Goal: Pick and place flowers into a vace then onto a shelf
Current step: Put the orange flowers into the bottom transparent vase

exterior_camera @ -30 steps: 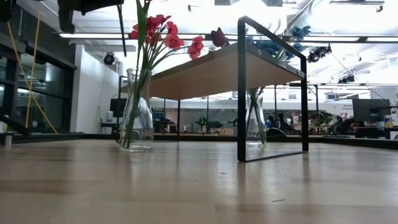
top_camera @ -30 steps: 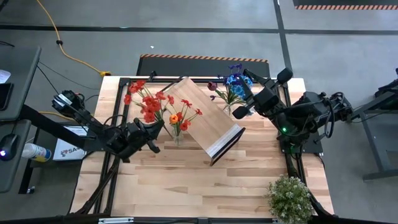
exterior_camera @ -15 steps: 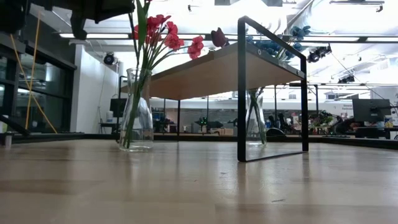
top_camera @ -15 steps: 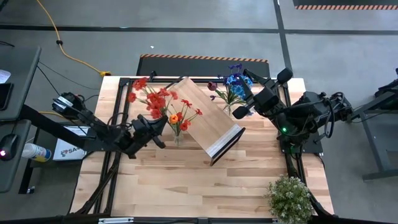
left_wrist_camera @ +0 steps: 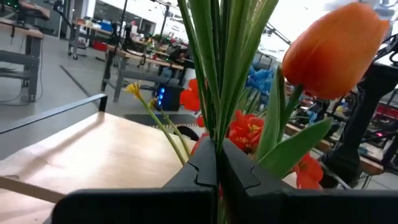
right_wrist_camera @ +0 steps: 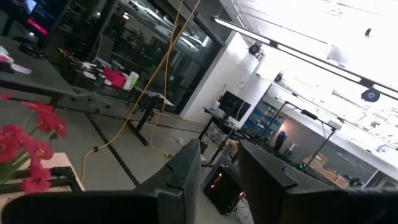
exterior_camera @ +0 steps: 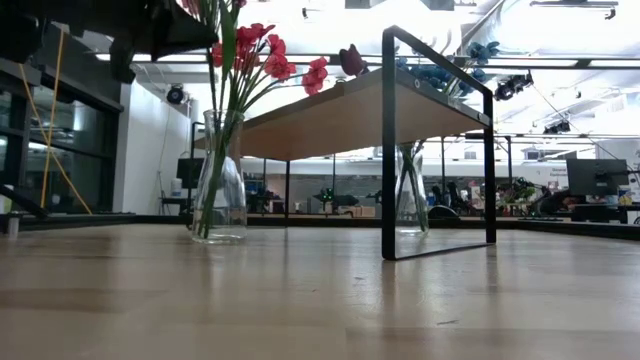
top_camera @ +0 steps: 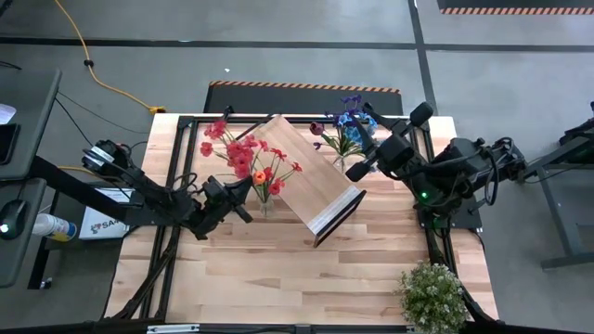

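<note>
My left gripper (top_camera: 243, 199) is shut on a bunch of red flowers (top_camera: 234, 151), just left of the glass vase (top_camera: 266, 208). That vase (exterior_camera: 218, 180) stands on the table left of the shelf and holds an orange tulip (left_wrist_camera: 336, 50) and red blooms. My right gripper (top_camera: 356, 168) is open and hovers by the second vase (top_camera: 341, 163), which holds blue and purple flowers (top_camera: 351, 120). The shelf (top_camera: 311, 181), a light-wood board on a dark frame, stands between the two vases. My left gripper pinches several green stems (left_wrist_camera: 216, 127) of the red flowers between its two fingers, well below the blooms. It comes level from the table's left, with the fingers across the stems. The bunch is lifted clear and its blooms lean toward the far left.
A bushy pale-green potted plant (top_camera: 432, 295) stands at the table's near right corner. The near half of the wooden tabletop (top_camera: 278, 278) is bare. The shelf's dark frame leg (exterior_camera: 388, 150) stands on the table close to the right of the left vase.
My left gripper has moved toward the table's right, closing on the glass vase, and has stayed shut on the stems. The red blooms have travelled right with it and now stand close beside the blooms in the vase.
</note>
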Action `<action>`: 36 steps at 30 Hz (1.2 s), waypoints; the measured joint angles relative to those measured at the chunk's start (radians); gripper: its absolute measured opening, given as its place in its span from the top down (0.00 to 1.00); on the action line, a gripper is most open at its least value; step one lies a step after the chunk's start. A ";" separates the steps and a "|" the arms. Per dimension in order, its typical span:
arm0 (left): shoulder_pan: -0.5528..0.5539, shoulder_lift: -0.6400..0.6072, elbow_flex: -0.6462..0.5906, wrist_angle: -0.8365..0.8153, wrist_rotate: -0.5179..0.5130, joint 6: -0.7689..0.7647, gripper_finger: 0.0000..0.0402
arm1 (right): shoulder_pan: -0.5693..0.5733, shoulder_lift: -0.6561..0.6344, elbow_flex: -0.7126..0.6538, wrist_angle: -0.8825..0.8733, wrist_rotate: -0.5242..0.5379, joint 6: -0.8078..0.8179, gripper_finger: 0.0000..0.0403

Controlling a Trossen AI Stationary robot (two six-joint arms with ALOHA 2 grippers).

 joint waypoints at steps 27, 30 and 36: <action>0.000 -0.001 0.000 -0.107 0.026 -0.147 0.80 | 0.000 0.000 0.000 -0.008 -0.035 0.000 0.75; 0.000 -0.001 0.000 -0.108 0.029 -0.152 0.79 | 0.000 0.000 0.000 -0.008 -0.035 0.000 0.75; 0.000 -0.001 0.000 -0.116 0.049 -0.152 0.79 | 0.000 0.000 0.000 -0.008 -0.034 0.001 0.75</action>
